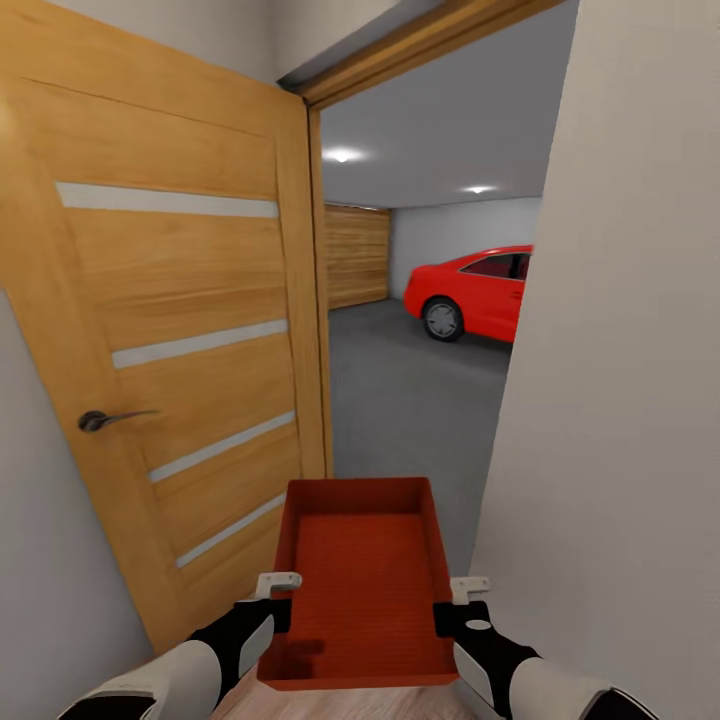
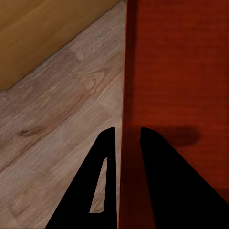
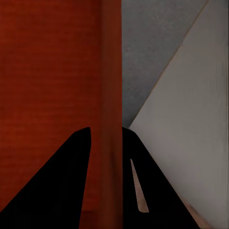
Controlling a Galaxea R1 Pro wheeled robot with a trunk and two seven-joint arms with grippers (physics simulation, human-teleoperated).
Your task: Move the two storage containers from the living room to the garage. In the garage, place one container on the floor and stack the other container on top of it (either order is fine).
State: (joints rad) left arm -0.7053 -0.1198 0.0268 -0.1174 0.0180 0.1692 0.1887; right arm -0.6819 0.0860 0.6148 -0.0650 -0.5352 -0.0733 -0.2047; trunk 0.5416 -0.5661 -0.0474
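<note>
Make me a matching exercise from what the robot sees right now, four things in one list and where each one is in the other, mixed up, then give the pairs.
Things:
1. storage container
2. red car
3. wooden door
4. door handle

Places:
A. parked in the garage beyond the doorway
B. swung open at the view's left
C. held between the left gripper and the right gripper
D. low on the wooden door's face

Pairs: 1-C, 2-A, 3-B, 4-D

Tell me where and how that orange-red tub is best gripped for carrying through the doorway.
Grip the storage container by its thin long side walls near the rear corners, one end effector per side, a finger inside and one outside. The left end effector and right end effector straddle those upright walls this way now, holding it level.
</note>
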